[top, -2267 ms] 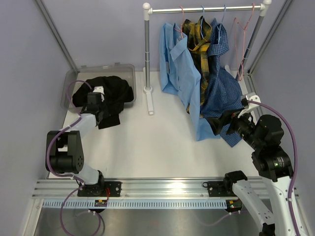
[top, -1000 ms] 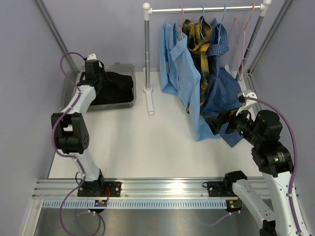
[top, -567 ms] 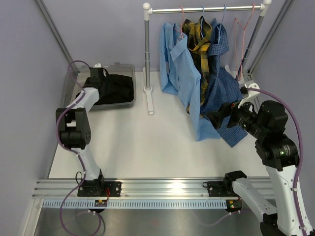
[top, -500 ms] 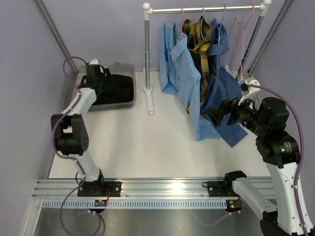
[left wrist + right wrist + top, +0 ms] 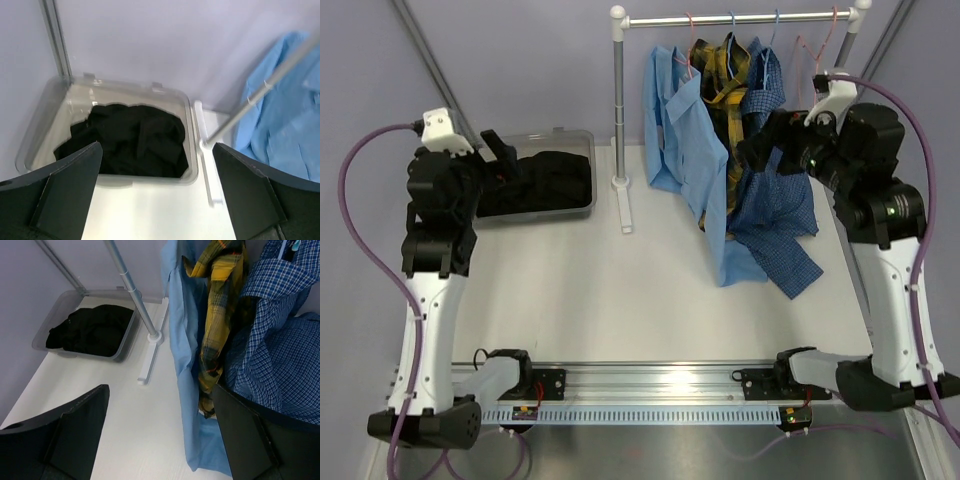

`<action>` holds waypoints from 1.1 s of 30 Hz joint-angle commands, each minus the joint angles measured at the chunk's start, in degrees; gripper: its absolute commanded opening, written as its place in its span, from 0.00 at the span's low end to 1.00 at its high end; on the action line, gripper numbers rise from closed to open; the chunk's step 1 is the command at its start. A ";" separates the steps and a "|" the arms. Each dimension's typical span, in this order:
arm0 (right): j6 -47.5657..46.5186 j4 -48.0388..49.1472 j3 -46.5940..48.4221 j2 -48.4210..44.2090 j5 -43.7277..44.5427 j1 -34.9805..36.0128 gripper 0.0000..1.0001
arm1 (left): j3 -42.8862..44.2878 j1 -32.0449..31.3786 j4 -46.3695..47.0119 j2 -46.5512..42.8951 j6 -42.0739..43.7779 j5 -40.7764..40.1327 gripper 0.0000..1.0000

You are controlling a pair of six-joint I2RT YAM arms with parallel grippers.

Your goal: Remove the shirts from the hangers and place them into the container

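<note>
The black shirt (image 5: pixel 135 140) lies in a crumpled heap inside the smoky-grey, see-through container (image 5: pixel 193 165), at the far left of the white surface (image 5: pixel 620 300). Three more shirts hang on wire hangers (image 5: pixel 776 22) from the silver rail (image 5: pixel 740 18). The light blue shirt (image 5: pixel 685 150) is on the left, the yellow-and-black plaid shirt (image 5: pixel 720 70) in the middle, and the dark blue check shirt (image 5: pixel 775 200) on the right, crooked and bunched. The left claw (image 5: pixel 156 145) hovers above the container, spread wide and empty. The right claw (image 5: pixel 160 387) is raised near the hanging shirts, fingers wide apart, gripping nothing.
</note>
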 commanded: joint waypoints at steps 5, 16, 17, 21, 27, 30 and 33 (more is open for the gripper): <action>3.77 -2.47 11.12 13.33 13.74 0.45 0.88 | -11.64 -4.45 -14.41 -10.75 -0.87 5.48 0.99; 5.18 -0.10 20.00 29.07 18.35 -4.47 0.78 | -17.28 -4.80 -20.66 -21.40 -1.84 9.18 0.99; 5.18 0.42 20.18 29.68 18.00 -4.73 0.77 | -17.19 -5.07 -20.66 -21.23 -1.75 9.00 0.99; 6.06 1.74 19.83 32.32 17.03 -6.32 0.69 | -17.10 -6.38 -20.66 -20.44 -1.58 8.82 0.99; 3.51 3.59 20.00 34.70 16.85 -6.67 0.36 | -17.46 -7.62 -20.58 -20.00 -1.58 8.56 0.99; 1.58 4.03 20.88 34.09 16.59 -6.67 0.17 | -17.37 -7.88 -20.66 -19.56 -1.58 8.56 0.99; -1.31 4.38 21.58 32.16 16.41 -6.76 0.03 | -17.28 -7.97 -20.66 -19.55 -1.58 8.47 0.99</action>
